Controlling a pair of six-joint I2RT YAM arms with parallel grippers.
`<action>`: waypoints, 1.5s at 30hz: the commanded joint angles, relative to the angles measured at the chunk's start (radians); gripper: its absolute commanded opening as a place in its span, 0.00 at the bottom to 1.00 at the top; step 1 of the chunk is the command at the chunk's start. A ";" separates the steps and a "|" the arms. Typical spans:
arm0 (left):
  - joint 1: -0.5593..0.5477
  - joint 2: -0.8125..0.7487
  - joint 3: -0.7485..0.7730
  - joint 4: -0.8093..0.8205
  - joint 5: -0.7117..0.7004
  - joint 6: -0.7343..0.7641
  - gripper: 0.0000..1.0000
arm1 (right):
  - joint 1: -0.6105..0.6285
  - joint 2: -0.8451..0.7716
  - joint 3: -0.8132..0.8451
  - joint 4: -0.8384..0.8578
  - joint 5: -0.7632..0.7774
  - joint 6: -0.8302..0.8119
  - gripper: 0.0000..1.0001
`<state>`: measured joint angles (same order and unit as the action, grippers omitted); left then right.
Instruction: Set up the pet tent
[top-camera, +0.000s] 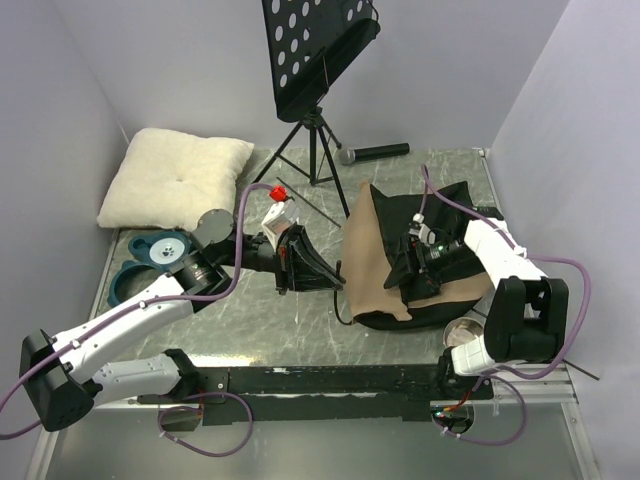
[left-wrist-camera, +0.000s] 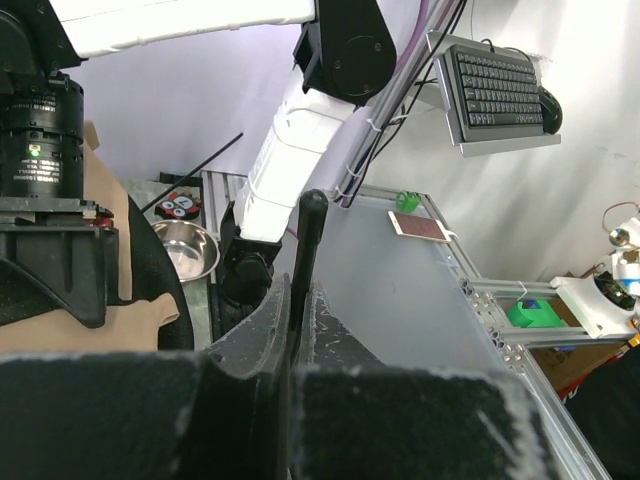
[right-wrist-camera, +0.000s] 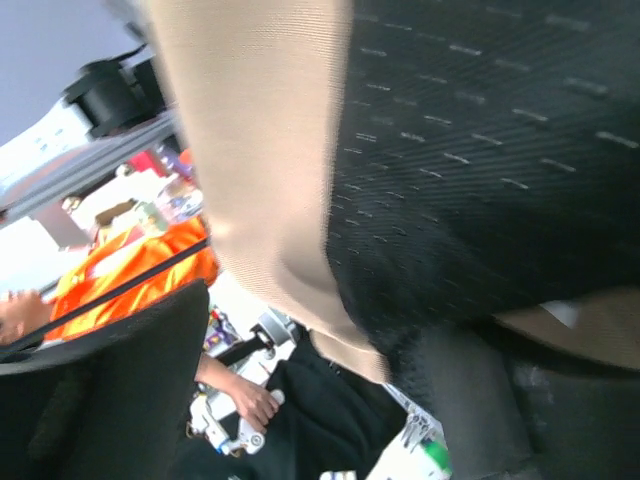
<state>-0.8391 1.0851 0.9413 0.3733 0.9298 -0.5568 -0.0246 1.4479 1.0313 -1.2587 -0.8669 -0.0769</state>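
Tan-brown, one pet tent lies between two arms.

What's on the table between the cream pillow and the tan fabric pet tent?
In the top view, the music stand's black tripod legs stand between the cream pillow and the tan pet tent.

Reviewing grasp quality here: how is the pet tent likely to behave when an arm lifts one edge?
The pet tent lies crumpled, so it probably sags rather than lifting whole. The black pole pinched in the left gripper looks stiffer and may spring.
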 joint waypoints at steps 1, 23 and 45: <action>0.008 0.036 0.004 -0.077 -0.011 0.012 0.01 | 0.014 -0.014 0.029 0.034 -0.171 0.003 0.64; -0.077 0.493 0.297 -0.743 0.020 0.228 0.01 | 0.123 -0.135 0.127 0.272 -0.320 0.344 0.00; 0.075 0.481 0.321 -1.034 0.202 0.544 0.01 | -0.025 -0.311 0.291 0.019 -0.210 -1.015 0.99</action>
<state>-0.7643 1.5230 1.2903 -0.5552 1.1904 -0.0357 -0.0490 1.2945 1.3834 -1.2541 -1.0489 -0.6586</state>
